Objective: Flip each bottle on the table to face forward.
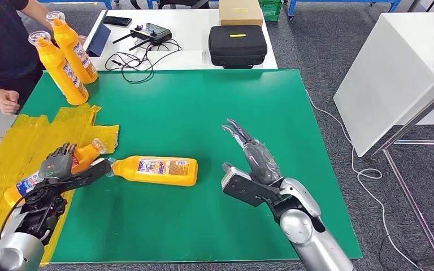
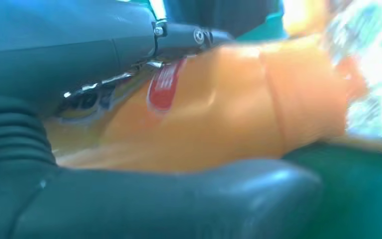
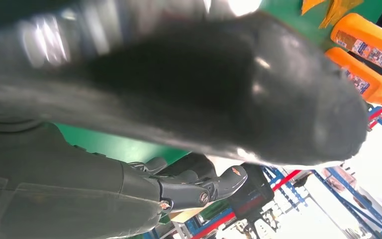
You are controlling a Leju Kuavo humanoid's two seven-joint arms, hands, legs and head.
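Left hand: the left hand (image 1: 62, 165) is letting go of the bottle (image 1: 31, 182) around its upper body, at about 8 o'clock on the counter (image 1: 215, 101); fingers lie over the top, thumb underneath.
Released bottle: orange, lying on its side on the yellow sheet (image 1: 11, 147) with its clear-capped neck toward 2 o'clock.
Right hand: the right hand (image 1: 248, 164) hovers at about 5 o'clock, fingers spread, holding nothing.
Middle bottle: the middle bottle (image 1: 157, 170) lies on its side on the green surface near 6 o'clock, label up, neck pointing at the left hand and just beside its thumb.
Standing bottles: 2 bottles (image 1: 68, 53) stand on their own at 10 o'clock.
Step in hand: probably letting go of the bottle and leaving it on the yellow sheet.
Doing it well: keep the fingers wide around the shoulder, lift clear of the bottle, and avoid nudging the middle bottle's neck; the plastic looks slick, so a slow release suits it.
Risk: the loose sheet may drag along with the bottle.
Writing: labels show blue, red and white blocks; no word is legible. The left wrist view shows a red patch (image 2: 165, 89), too blurred to read.
Far counter: a black case (image 1: 237, 45), a cardboard box (image 1: 240, 11) and a controller (image 1: 150, 33).
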